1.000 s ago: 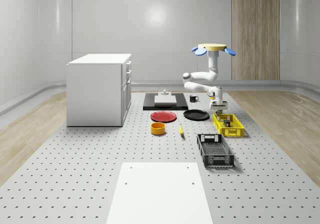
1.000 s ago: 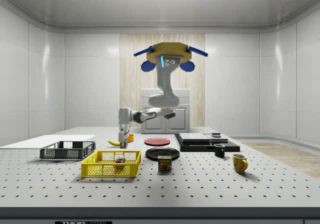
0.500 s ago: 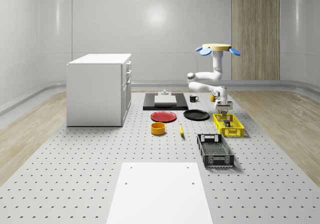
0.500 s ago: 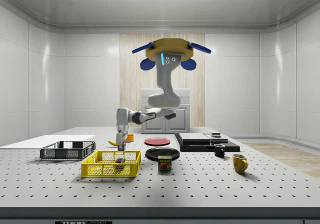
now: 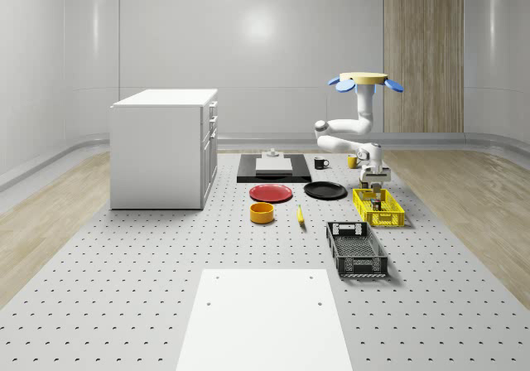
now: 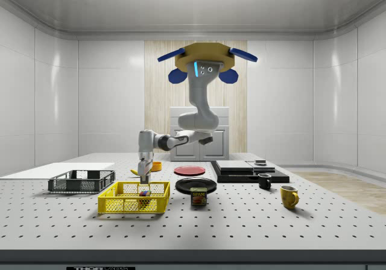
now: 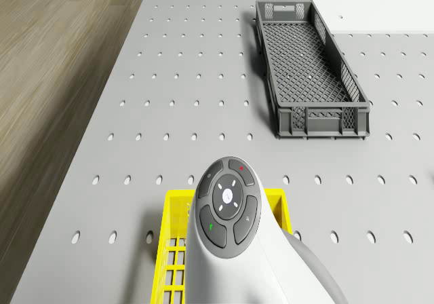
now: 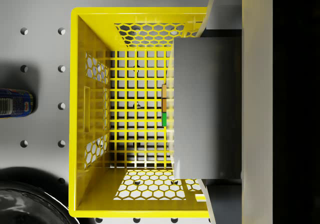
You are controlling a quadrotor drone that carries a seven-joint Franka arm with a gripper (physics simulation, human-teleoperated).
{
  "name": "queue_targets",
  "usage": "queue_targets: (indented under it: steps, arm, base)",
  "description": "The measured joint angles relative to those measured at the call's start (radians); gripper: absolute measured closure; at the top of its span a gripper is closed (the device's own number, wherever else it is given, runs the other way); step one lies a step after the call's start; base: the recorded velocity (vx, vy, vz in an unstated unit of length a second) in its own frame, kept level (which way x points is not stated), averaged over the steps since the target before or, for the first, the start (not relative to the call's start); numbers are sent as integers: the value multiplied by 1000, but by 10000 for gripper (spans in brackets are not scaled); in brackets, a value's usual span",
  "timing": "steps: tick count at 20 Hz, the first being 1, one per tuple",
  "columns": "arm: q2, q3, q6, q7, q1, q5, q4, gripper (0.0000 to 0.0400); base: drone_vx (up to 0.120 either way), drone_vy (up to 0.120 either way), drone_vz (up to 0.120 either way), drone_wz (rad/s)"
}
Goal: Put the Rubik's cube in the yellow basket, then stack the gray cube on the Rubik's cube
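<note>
Gray cube (image 8: 205, 106) between jaws | above Rubik's cube (image 8: 164, 105), yellow basket (image 8: 82, 109)

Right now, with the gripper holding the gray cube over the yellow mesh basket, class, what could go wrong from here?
1. In the wrist view, the gray cube hides most of the multicoloured Rubik's cube, so alignment is hard to judge; it might land off-centre and slide off.
2. The gripper hangs just inside the rim of the yellow mesh basket while the drone hovers; drift could clip a wall.
</note>
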Motion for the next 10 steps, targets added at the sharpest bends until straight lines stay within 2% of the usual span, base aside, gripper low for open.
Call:
queue_targets:
  steps: [5, 10]
  arm:
    - [0, -4, 2, 0, -1, -3, 2, 150]
    - [3, -47, 23, -2, -10, -43, 23, 150]
  base:
    - [0, 0, 0, 0]
    - [0, 0, 0, 0]
